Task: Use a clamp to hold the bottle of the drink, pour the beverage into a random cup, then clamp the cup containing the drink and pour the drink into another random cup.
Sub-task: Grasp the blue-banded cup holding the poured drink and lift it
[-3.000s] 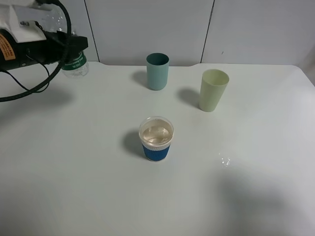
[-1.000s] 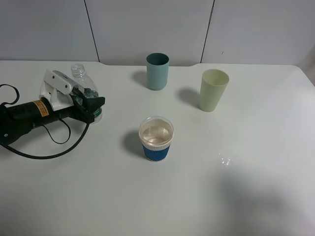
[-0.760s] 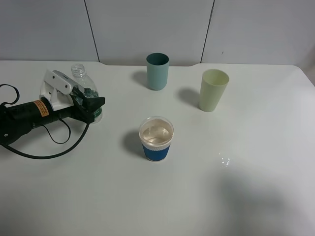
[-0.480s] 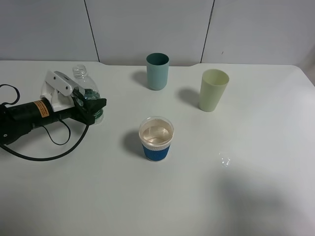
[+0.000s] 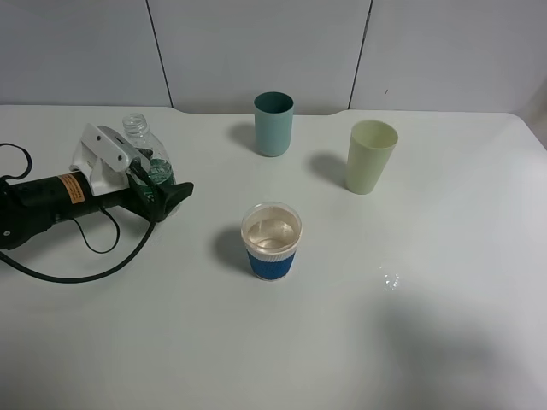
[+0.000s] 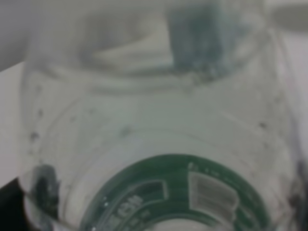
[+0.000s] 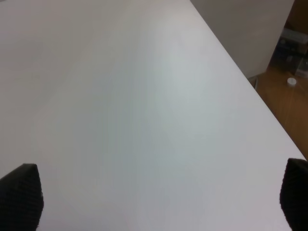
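A clear plastic bottle (image 5: 144, 154) with a green label stands upright at the table's left, uncapped. My left gripper (image 5: 164, 178) lies low around the bottle's lower part, its jaws spread, the near finger (image 5: 175, 194) swung clear of the label. The left wrist view is filled by the bottle (image 6: 159, 144) at very close range. A clear cup with a blue sleeve (image 5: 272, 242) holds drink at the middle. A teal cup (image 5: 273, 124) and a pale green cup (image 5: 371, 156) stand farther back. My right gripper (image 7: 154, 202) is open over bare table and out of the exterior view.
A small wet spot (image 5: 391, 279) lies to the right of the sleeved cup. The left arm's black cable (image 5: 77, 272) loops on the table. The table's right edge (image 7: 250, 91) and the floor beyond show in the right wrist view.
The left arm came down from high at the back left and set the bottle on the table. In the last half second its jaws spread and the near finger moved off the bottle.
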Controlling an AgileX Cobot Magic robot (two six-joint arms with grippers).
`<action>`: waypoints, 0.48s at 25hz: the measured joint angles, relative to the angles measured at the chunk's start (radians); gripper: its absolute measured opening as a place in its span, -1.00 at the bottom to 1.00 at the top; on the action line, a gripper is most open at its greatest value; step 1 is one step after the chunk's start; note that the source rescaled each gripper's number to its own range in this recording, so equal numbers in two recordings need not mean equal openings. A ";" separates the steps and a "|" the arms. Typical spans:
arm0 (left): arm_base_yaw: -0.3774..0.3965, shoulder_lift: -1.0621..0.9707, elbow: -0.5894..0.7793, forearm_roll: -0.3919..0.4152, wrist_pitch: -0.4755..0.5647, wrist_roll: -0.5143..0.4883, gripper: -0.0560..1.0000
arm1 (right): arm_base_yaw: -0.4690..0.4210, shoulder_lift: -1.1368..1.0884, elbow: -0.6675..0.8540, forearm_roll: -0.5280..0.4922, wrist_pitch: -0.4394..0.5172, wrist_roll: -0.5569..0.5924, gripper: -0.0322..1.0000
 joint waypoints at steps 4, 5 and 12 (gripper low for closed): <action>0.000 -0.025 0.012 -0.002 0.018 0.033 0.97 | 0.000 0.000 0.000 0.000 0.000 0.000 0.90; 0.000 -0.038 0.027 -0.004 0.022 0.034 0.98 | 0.000 0.000 0.000 0.000 0.000 0.000 0.90; 0.000 -0.251 0.217 -0.094 0.051 0.063 0.99 | 0.000 0.000 0.000 0.000 0.000 0.000 0.90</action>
